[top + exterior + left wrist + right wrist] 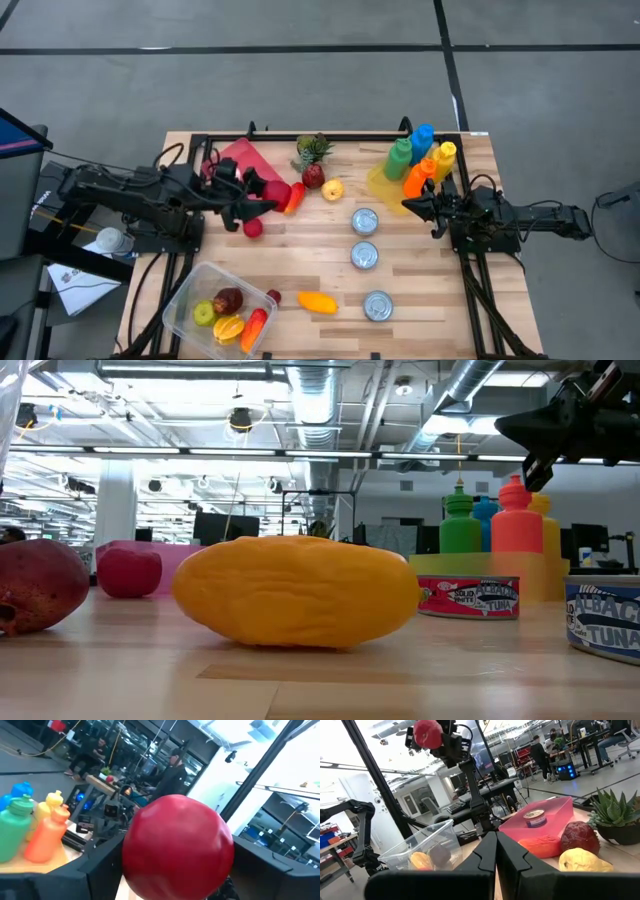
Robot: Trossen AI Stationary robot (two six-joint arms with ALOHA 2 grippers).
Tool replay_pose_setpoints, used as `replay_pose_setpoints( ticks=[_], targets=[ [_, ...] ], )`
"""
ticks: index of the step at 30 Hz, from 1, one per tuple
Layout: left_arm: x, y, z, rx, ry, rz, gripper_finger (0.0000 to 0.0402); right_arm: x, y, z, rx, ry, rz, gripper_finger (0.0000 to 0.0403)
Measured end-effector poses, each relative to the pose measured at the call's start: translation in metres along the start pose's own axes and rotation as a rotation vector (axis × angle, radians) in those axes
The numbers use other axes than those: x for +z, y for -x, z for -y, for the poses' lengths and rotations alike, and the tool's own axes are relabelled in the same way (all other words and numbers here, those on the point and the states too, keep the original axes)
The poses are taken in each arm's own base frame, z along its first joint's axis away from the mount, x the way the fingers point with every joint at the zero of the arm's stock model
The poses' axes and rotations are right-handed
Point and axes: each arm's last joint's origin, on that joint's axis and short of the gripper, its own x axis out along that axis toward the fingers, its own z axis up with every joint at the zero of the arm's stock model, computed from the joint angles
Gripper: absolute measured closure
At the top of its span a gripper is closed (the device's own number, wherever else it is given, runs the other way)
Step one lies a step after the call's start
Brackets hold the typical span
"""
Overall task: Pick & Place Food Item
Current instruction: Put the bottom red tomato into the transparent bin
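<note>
The high view shows the left gripper [262,194] over the left middle of the table [420,290], its fingers clamped on a red apple [276,192]. In the left wrist view that apple [177,847] fills the middle of the picture, round and glossy. The right wrist view shows the apple [428,733] lifted high in the dark gripper [440,737], clear of the table.

Just beside the held apple lies an orange-red pepper [294,197], and a smaller red fruit [253,228] sits on the wood below the gripper. Behind the gripper lies a pink lid [245,160]. Farther along stand a small potted plant [313,150], a dark red fruit [313,177] and a yellow fruit [332,189].

Near the front left corner is a clear plastic box [215,306] with several fruits inside. A yellow mango [317,302] lies on the table just beside it; in the low view it [297,592] fills the foreground.

Three tins [364,221] sit in a row down the middle right. Coloured bottles [420,160] stand on a yellow tray [381,187] at the back right.

The right gripper [409,206] waits near that tray, its fingers [487,851] pressed together and holding nothing.
</note>
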Motion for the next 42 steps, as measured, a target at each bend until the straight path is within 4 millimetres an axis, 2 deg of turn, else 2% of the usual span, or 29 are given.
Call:
replay_pose_setpoints(
  ticks=[6, 10, 17, 25, 30, 35, 42],
  targets=[
    [-0.005, -0.001, 0.002, -0.096, 0.036, -0.099, 0.0105, 0.0, 0.0, 0.0, 0.0, 0.0, 0.0, 0.0403],
    [-0.019, 0.001, -0.002, -0.124, 0.175, -0.312, 0.0104, 0.0, 0.0, 0.0, 0.0, 0.0, 0.0, 0.0403],
    [-0.054, 0.017, 0.007, -0.076, 0.438, -0.718, 0.0104, 0.0, 0.0, 0.0, 0.0, 0.0, 0.0, 0.0403],
    [-0.078, 0.036, 0.021, 0.027, 0.585, -0.972, 0.0104, 0.0, 0.0, 0.0, 0.0, 0.0, 0.0, 0.0403],
    [-0.093, 0.055, 0.033, 0.065, 0.614, -1.156, 0.0104, 0.0, 0.0, 0.0, 0.0, 0.0, 0.0, 0.0403],
    [-0.106, 0.075, 0.037, 0.185, 0.591, -1.31, 0.0104, 0.0, 0.0, 0.0, 0.0, 0.0, 0.0, 0.0403],
    [-0.114, 0.093, 0.034, 0.332, 0.454, -1.326, 0.0104, 0.0, 0.0, 0.0, 0.0, 0.0, 0.0, 0.0403]
  ],
)
